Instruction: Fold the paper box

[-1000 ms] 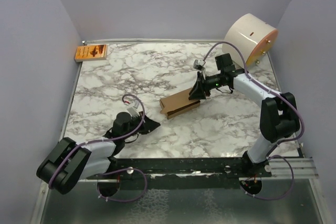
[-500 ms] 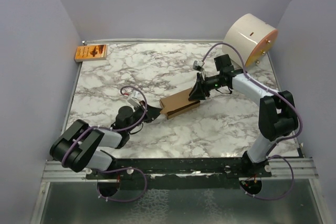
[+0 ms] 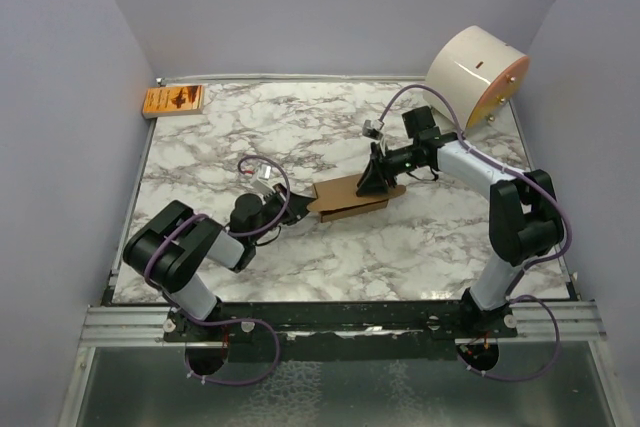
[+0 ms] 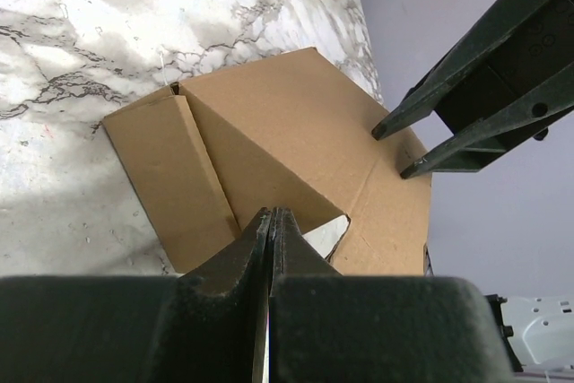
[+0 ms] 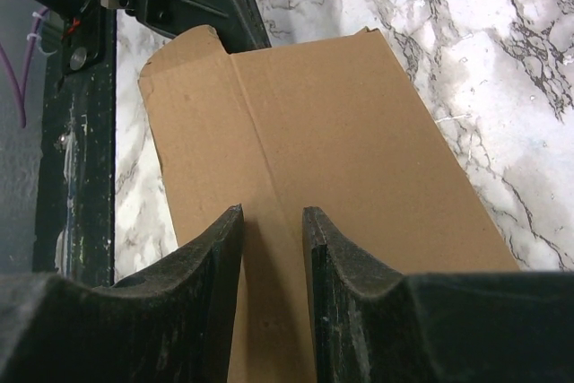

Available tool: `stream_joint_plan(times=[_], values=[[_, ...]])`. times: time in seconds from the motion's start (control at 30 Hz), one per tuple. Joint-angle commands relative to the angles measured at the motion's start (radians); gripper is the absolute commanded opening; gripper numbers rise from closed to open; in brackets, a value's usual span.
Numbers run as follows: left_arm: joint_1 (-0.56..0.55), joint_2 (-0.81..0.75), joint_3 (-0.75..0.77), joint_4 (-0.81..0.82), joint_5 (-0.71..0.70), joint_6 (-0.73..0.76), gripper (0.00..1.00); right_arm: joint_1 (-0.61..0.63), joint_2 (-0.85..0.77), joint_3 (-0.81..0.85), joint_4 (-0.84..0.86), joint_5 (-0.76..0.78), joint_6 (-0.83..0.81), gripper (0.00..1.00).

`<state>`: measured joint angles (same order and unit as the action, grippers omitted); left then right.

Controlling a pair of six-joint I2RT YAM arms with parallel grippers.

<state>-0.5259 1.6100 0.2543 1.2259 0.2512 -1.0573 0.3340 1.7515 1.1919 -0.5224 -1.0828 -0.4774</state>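
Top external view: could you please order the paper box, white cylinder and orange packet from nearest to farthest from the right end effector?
1. paper box, under the right end effector
2. white cylinder, far right corner
3. orange packet, far left corner

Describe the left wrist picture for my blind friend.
A brown paper box lies on the marble table. The shut left end effector meets its near edge; the open right end effector touches its far side.
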Motion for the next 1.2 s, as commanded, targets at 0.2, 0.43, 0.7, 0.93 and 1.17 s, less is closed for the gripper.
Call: stream_joint_plan(times=[0.2, 0.43, 0.7, 0.93, 1.17], values=[[-0.007, 0.030, 0.033, -0.031, 0.065, 0.026, 0.00, 0.007, 0.019, -0.002, -0.008, 0.024, -0.015, 0.33], [-0.008, 0.080, 0.075, -0.058, 0.102, 0.027, 0.00, 0.009, 0.027, -0.002, -0.015, 0.033, -0.016, 0.33], [-0.008, 0.104, 0.088, -0.064, 0.101, 0.032, 0.00, 0.007, 0.012, 0.043, -0.057, -0.006, -0.022, 0.35], [-0.007, 0.103, 0.089, -0.076, 0.113, 0.037, 0.00, -0.077, -0.096, 0.003, 0.001, -0.043, 0.023, 0.45], [-0.002, 0.042, 0.039, -0.120, 0.093, 0.051, 0.00, -0.070, -0.016, -0.017, -0.048, -0.018, -0.032, 0.40]])
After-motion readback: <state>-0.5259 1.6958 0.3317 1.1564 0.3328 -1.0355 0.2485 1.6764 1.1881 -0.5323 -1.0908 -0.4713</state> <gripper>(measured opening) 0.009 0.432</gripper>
